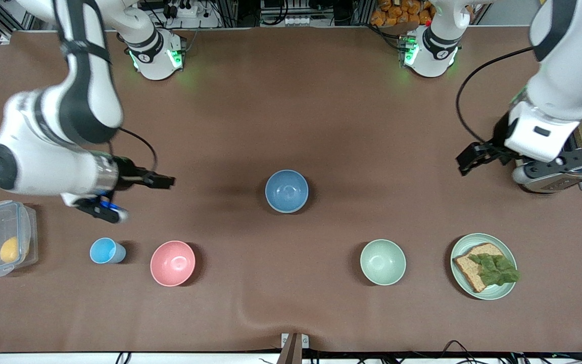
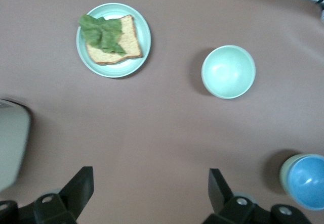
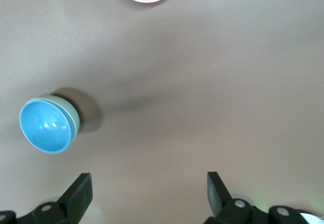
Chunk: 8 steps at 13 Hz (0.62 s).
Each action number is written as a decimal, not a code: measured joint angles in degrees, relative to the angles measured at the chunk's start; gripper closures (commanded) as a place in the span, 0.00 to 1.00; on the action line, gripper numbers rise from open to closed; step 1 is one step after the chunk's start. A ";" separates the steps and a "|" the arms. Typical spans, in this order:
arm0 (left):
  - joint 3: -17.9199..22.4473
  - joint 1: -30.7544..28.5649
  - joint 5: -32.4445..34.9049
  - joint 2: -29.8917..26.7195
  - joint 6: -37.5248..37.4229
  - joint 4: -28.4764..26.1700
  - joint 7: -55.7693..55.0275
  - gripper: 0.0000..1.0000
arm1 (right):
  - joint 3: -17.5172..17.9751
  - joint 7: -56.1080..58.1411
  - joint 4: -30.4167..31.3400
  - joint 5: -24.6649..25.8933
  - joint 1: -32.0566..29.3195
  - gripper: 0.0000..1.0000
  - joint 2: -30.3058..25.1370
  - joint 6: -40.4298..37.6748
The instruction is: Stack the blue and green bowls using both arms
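Where the brown cloth-covered counter (image 1: 291, 101) is seen from the front, its middle is occupied by the round matte medium-blue bowl (image 1: 286, 191). In both wrist views this bowl is shown nested inside the round matte sage-green bowl (image 3: 76, 119), of which only a thin rim is exposed (from the front it can hardly be made out).

The left gripper (image 1: 464, 165) is held over the counter at the left arm's end, just beside a silver metal toaster (image 1: 564, 177), and its jaws are spread wide. The right gripper (image 1: 167, 180) is held over bare counter toward the right arm's end, and its jaws are likewise spread wide with nothing between them.

A clear plastic lidded box (image 1: 3, 237) with a yellow fruit (image 1: 9, 249) inside is set at the right arm's end. A flat pale-green plate (image 1: 483, 293), carrying a slice of brown bread (image 1: 470, 268) topped with a green lettuce leaf (image 1: 495, 268), is placed toward the left arm's end.

Nearer the front camera than the stacked pair, a round pink bowl (image 1: 172, 263) and a paler mint-green bowl (image 1: 383, 262) are set well apart. A small light-blue cup (image 1: 106, 251) is stood just beside the pink bowl.
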<state>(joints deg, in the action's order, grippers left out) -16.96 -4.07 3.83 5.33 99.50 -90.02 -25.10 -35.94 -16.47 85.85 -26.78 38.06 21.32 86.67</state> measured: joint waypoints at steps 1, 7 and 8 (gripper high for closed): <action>1.06 0.01 -0.01 -0.56 -1.32 -0.02 2.86 0.00 | 1.32 1.13 -0.04 3.60 -1.14 0.00 -1.58 -0.23; 8.67 -0.01 -3.12 -4.23 -8.39 -0.19 18.57 0.00 | 29.02 4.53 0.83 22.05 -23.96 0.00 -12.60 -1.18; 9.75 -0.02 -3.61 -4.40 -8.65 -0.19 20.06 0.00 | 32.52 5.53 1.37 23.48 -27.71 0.00 -14.62 -1.92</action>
<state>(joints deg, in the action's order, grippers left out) -7.20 -4.09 0.21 0.92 90.85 -90.21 -5.05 -3.42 -10.94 87.21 -3.30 10.35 6.71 84.75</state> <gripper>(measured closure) 0.000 0.000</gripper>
